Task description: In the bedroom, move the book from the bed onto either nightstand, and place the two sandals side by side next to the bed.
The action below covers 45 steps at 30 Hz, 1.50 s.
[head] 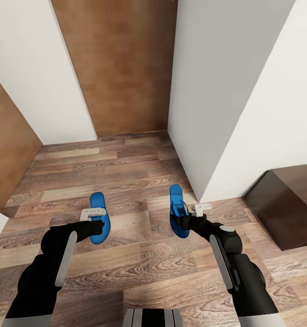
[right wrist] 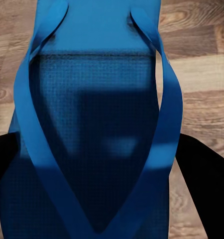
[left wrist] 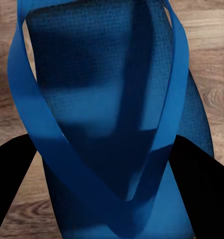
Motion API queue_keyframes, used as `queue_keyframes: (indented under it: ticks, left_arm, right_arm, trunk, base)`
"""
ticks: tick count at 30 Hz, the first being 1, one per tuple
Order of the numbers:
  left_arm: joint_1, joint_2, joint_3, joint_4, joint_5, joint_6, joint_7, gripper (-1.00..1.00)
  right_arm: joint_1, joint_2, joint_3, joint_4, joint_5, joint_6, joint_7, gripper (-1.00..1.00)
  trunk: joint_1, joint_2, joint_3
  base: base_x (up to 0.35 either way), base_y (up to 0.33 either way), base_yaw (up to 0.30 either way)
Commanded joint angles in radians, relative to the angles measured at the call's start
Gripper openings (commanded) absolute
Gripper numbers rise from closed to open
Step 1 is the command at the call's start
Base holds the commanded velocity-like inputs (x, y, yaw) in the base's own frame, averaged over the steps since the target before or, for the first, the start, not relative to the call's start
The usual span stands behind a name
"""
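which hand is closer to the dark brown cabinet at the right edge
Right. The right hand sits over the right sandal, a short stretch of floor from the cabinet. The left hand is at the left sandal, farther away across the floor.

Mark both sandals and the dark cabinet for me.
left sandal (head: 98,218), head view, sole in front of the left gripper.
right sandal (head: 175,213), head view, sole near the straps.
dark cabinet (head: 280,204), head view, its side panel.
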Motion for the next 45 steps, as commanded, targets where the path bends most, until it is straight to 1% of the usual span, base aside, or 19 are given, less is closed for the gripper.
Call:
queue_keyframes:
  ticks: [1, 45]
  left_arm:
    - [-0.001, 0.000, 0.002, -0.001, 0.005, 0.005, -0.001, -1.00]
    - [-0.001, 0.000, 0.000, -0.002, 0.007, 0.005, -0.002, -1.00]
  right_arm:
    - [0.000, 0.000, -0.001, -0.001, -0.002, 0.005, 0.001, -1.00]
    - [0.000, 0.000, -0.001, -0.001, -0.002, 0.006, 0.001, -1.00]
  trunk:
    - [-0.001, 0.000, 0.003]
    - [-0.020, 0.010, 0.173]
  base:
    - [0.000, 0.000, 0.000]
    - [0.000, 0.000, 0.000]
